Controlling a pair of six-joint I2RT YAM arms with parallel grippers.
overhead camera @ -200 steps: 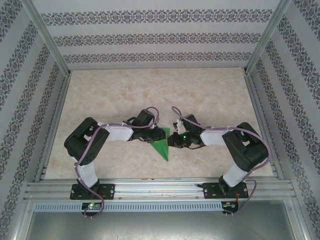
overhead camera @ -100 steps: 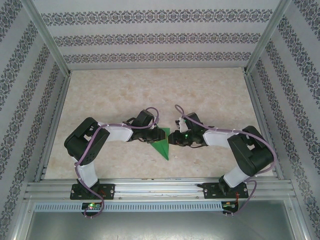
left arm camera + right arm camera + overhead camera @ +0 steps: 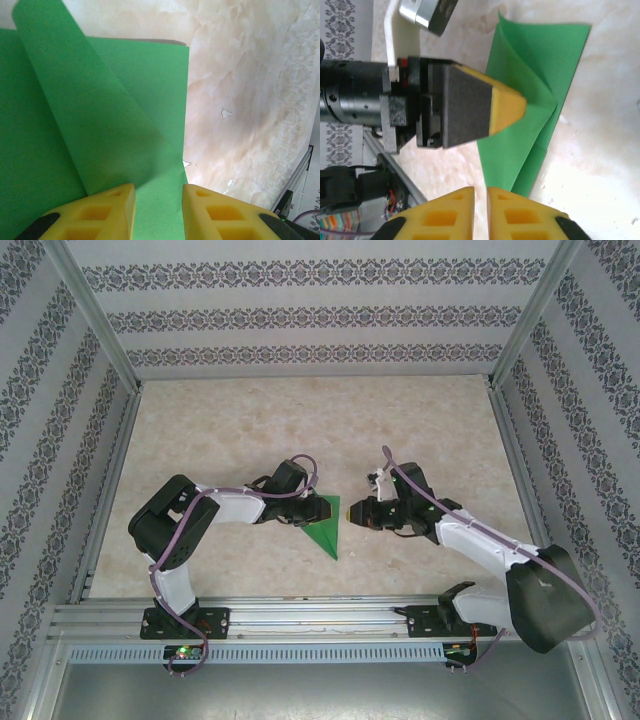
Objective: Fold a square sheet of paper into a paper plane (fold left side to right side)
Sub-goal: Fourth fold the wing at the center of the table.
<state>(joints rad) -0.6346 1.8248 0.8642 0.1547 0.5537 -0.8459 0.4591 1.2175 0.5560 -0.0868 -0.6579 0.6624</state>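
Green paper [image 3: 327, 533] lies near the middle of the marble-pattern table [image 3: 300, 420] in the top view. It is folded to a narrow triangle whose point faces the arm bases. I read the left gripper [image 3: 305, 512] as sitting over the paper's left part. The right gripper [image 3: 352, 512] is just beside the paper's right edge. From this height I cannot tell the state of either hand.

Left wrist view: the left gripper [image 3: 157, 187] has its two yellow fingers [image 3: 100, 212] set apart. Paper [image 3: 150, 85] lies flat in the gap between them, and nothing is pinched. A flap of the paper rises from beside the left finger and slants up and away toward the upper left, curved rather than creased flat. Bare table [image 3: 240, 100] shows to the right of the paper's straight edge.

Right wrist view: the right gripper [image 3: 480, 189] has its yellow fingers [image 3: 520, 215] drawn together with only a thin slit between them. I see nothing held. The paper [image 3: 540, 65] lies ahead of the fingertips on the table [image 3: 600, 150], with its nearest corner close to them. I cannot tell whether they touch. The left gripper [image 3: 507, 107] enters from the left, its yellow tip against the paper where the raised flap begins.
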